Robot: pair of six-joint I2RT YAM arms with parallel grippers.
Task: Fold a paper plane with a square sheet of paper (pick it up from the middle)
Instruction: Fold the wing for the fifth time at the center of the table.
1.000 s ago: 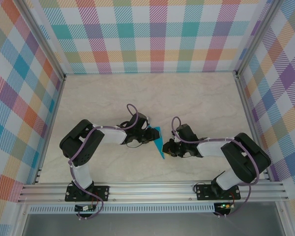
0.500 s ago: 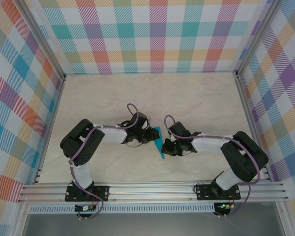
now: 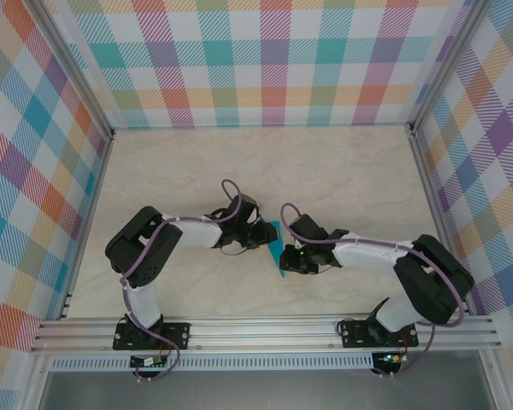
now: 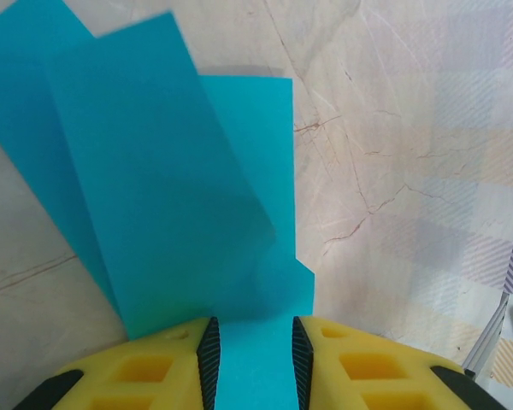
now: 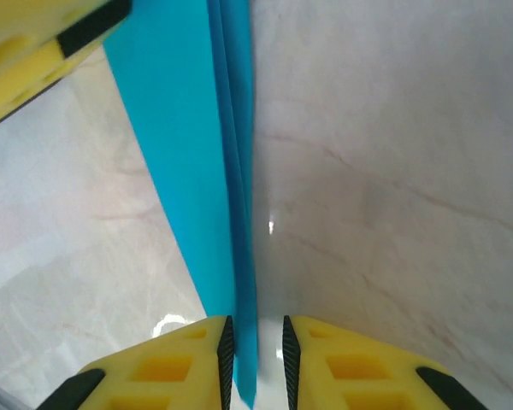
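folded blue sheet [image 4: 154,171]: a long narrow stack of layers, fanned at the far end. it lies on the marble-look table [image 4: 393,171], directly under and ahead of both tools and between them.

left gripper [image 4: 252,342]: jaws part-way apart. the paper lies flat across the gap and runs under both fingers. reads as a hold-down, no pinch seen.

right gripper [image 5: 255,342]: jaws narrow, straddling the sheet's long creased edge. a sliver of table shows between paper and one pad, so it looks loose, not clamped.

step, my reading: mid-fold, setting a long crease for a wing; plane not finished. the next move calls for the left to pin the stack while the right runs along the crease toward the far tip, without dragging layers out of line.

edges and room: the crease runs straight ahead of the right tool. a left finger [image 5: 34,60] sits at its far left, so there is little room between the tools. open table lies beyond and to each outer side; plaid walls [image 3: 274,60] are well apart.
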